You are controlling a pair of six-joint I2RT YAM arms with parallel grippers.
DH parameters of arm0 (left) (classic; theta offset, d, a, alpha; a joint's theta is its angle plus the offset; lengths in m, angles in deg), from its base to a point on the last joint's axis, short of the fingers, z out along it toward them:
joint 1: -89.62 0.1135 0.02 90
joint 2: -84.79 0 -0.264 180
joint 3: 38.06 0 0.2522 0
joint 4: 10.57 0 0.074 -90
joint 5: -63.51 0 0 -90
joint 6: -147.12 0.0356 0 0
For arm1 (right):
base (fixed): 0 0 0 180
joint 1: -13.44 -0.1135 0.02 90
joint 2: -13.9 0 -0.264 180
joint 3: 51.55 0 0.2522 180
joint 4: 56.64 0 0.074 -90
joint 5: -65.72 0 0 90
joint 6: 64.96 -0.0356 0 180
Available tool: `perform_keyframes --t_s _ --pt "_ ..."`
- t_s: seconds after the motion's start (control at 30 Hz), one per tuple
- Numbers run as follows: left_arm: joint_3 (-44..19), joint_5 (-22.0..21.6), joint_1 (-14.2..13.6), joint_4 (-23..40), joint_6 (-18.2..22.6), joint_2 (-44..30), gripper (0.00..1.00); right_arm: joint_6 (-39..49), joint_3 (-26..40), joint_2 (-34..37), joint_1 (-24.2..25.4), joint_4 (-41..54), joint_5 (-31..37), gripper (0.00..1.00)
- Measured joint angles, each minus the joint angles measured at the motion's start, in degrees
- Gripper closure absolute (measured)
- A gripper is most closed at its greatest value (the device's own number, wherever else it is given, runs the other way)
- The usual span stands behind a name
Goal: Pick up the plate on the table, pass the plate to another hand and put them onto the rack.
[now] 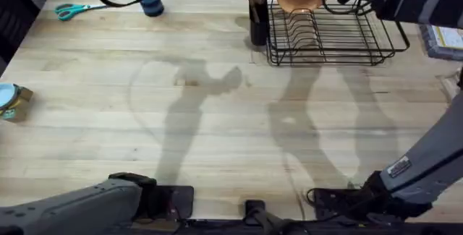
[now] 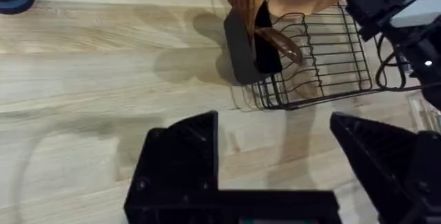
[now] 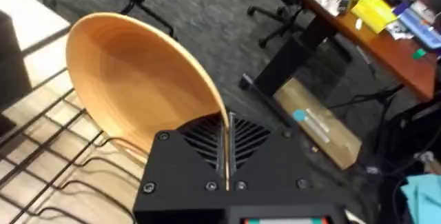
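**One plate held over the rack**

One plate point(image 3: 138, 79) is pinched on its rim by the right end effector point(image 3: 226, 145), just above one rack point(image 1: 329, 36) on the counter point(image 1: 217, 119). The left end effector point(image 2: 275, 155) is spread wide, holding nothing. The left wrist view shows one black holder point(image 2: 241, 48) beside the rack.

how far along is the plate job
Pickup and handover look done: the left gripper is open and holds nothing, while the right gripper pinches the plate by its rim above the rack. Left: lowering it into a slot and releasing.

Plate point(image 3: 138, 86): smooth orange-tan wood, slight sheen. Rack point(image 1: 333, 36): black wire. Table point(image 1: 217, 119): matt wood w/ grain.
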Motion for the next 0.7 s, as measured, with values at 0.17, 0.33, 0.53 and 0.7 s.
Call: perform_keyframes --t_s 0.17,0.33,0.53,0.7 --pt "0.0 0.0 0.0 0.1 0.0 0.0 0.007 0.2 0.3 2.2 0.3 2.3 1.0 0.971" --pt "0.0 0.0 0.0 0.5 0.0 0.0 0.007 0.2 0.3 3.2 0.9 4.9 1.8 0.971" --pt "0.0 0.0 0.0 0.5 0.0 0.0 0.007 0.3 0.3 3.3 0.7 4.9 1.9 0.632" --pt "0.0 0.0 0.0 0.5 0.0 0.0 0.007 0.4 0.3 3.3 0.5 4.8 1.9 0.453"
